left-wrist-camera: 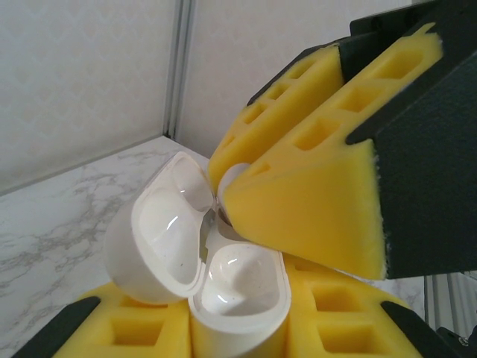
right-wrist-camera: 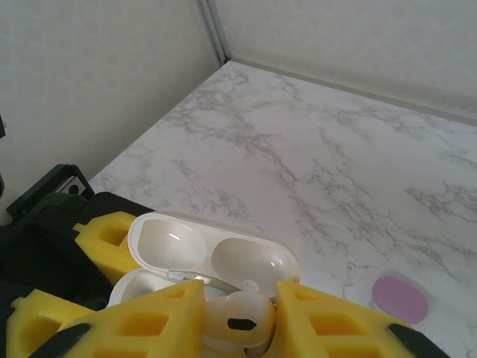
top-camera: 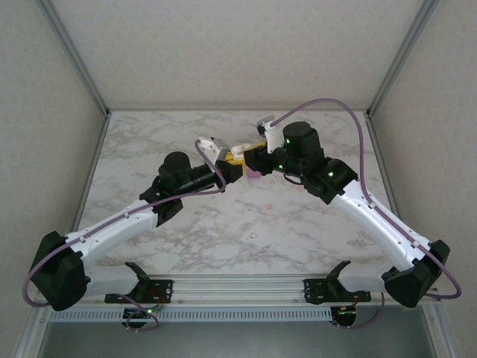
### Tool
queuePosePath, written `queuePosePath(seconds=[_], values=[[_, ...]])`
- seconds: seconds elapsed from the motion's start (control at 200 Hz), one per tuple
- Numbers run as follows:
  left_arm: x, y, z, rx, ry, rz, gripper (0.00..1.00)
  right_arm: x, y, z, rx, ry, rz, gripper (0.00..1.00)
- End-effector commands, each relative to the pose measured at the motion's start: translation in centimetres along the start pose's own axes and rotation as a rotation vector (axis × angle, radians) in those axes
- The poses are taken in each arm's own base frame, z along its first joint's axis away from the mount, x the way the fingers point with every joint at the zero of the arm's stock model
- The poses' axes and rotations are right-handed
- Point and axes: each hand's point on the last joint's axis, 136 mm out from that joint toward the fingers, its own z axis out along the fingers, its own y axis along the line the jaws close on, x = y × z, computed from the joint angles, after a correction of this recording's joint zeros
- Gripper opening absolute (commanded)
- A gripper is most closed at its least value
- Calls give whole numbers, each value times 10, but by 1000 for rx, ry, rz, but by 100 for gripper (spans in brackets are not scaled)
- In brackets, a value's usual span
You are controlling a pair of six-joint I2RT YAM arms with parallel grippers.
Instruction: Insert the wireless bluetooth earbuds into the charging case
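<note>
Left gripper (left-wrist-camera: 238,328) clamped tight on open white charging case (left-wrist-camera: 242,287), lid (left-wrist-camera: 160,239) tipped toward 10 o'clock so wells face up; right gripper (left-wrist-camera: 221,188), nearly closed, pinches white earbud (right-wrist-camera: 238,322), angled in from 2 o'clock at case rim for insertion

I find nothing readable from here: no lettering, label, brand or number on the white charging case (left-wrist-camera: 238,287) or the marble table (right-wrist-camera: 335,149) (both look plain to me).
</note>
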Motion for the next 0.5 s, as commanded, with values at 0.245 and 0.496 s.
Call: queuePosePath(seconds=[0.245, 0.496], values=[[-36, -13, -4, 29, -109, 43, 3, 7, 11, -6, -52, 30, 3, 37], [-35, -14, -6, 26, -99, 59, 3, 0, 13, -9, -52, 17, 24, 44]])
